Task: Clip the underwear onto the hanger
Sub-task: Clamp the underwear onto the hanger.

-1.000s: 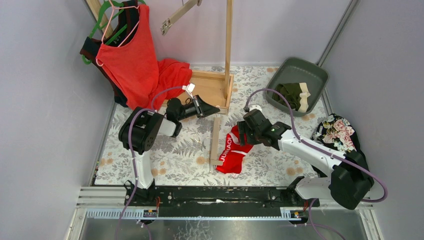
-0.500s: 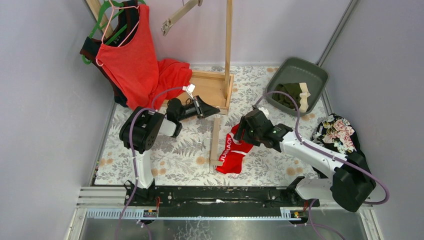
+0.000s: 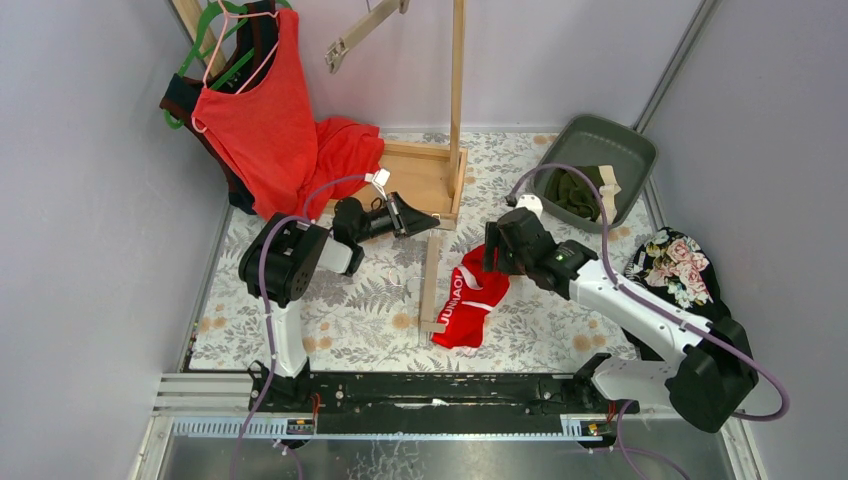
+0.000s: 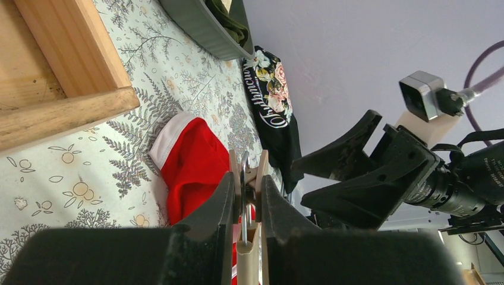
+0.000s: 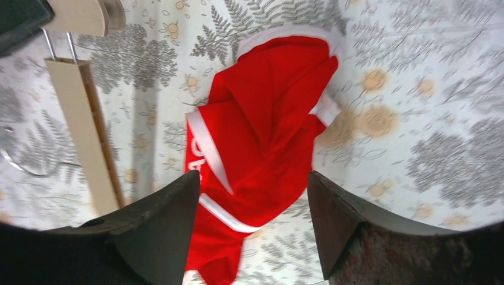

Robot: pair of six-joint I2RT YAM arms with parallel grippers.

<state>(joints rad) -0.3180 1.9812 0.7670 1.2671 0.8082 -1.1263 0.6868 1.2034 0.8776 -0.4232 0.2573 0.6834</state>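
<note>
The red underwear (image 3: 470, 300) lies crumpled on the fern-print table, its lettered waistband facing up; it also shows in the right wrist view (image 5: 255, 142) and the left wrist view (image 4: 190, 166). My right gripper (image 3: 495, 258) hovers just above its upper end, open (image 5: 252, 181), with nothing between the fingers. The wooden hanger (image 3: 431, 285) is held up above the table to the left of the red underwear. My left gripper (image 3: 430, 222) is shut (image 4: 245, 190) on the clip at the hanger's far end. A dark olive underwear (image 3: 578, 190) with a cream band sits in the grey bin (image 3: 625, 150).
A wooden stand with a flat base (image 3: 420, 175) and an upright post rises behind the left gripper. A red tank top (image 3: 255, 120) hangs at the back left. A black floral cloth (image 3: 675, 262) lies at the right edge beside the right arm.
My right gripper has risen and shifted slightly toward the back, still over the red underwear, whose upper end now lies spread out. The left gripper and hanger have not moved.
</note>
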